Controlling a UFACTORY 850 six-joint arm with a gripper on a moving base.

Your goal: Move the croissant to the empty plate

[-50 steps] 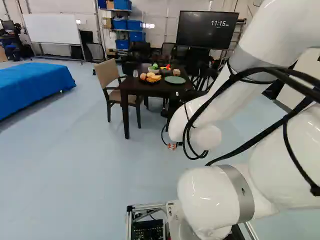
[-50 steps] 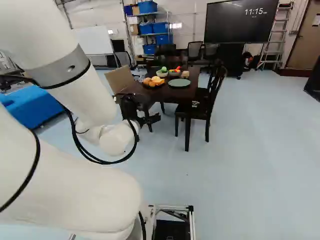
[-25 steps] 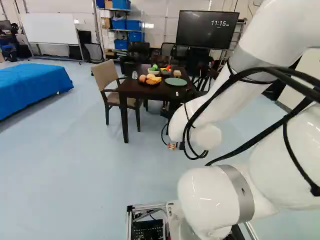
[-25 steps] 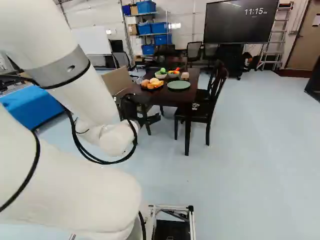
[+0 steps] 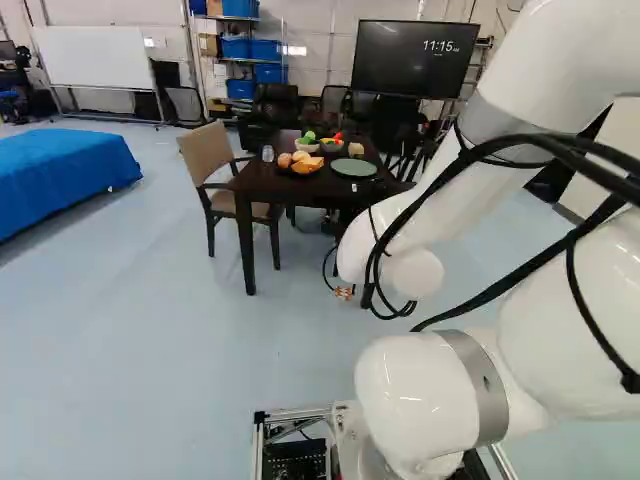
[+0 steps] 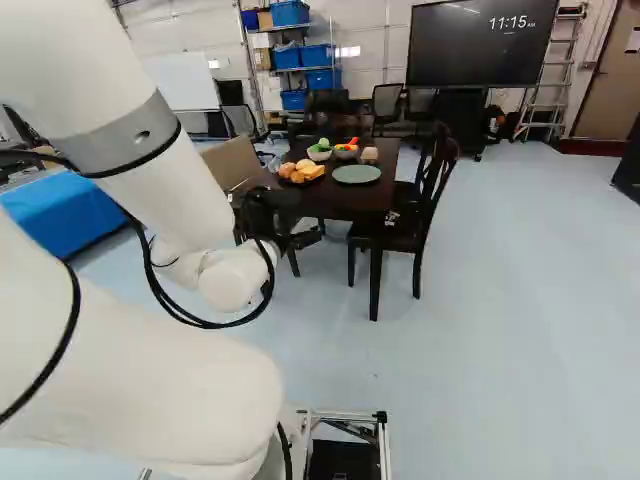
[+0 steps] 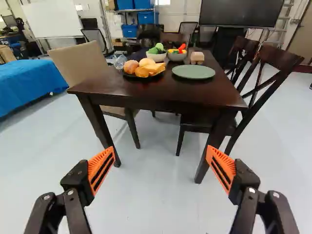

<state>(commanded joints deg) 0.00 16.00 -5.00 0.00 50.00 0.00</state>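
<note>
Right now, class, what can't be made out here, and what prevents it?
- Which of the bread pieces is the croissant: wrist view, small and overlapping.
- Dark plate's middle: wrist view, under the bread.
- Screen's top: wrist view, cut by edge.
- Beige chair's seat, partly: wrist view, behind the table.

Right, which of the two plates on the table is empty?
The green plate: its top is bare, while the black plate beside it is piled with food.
</note>
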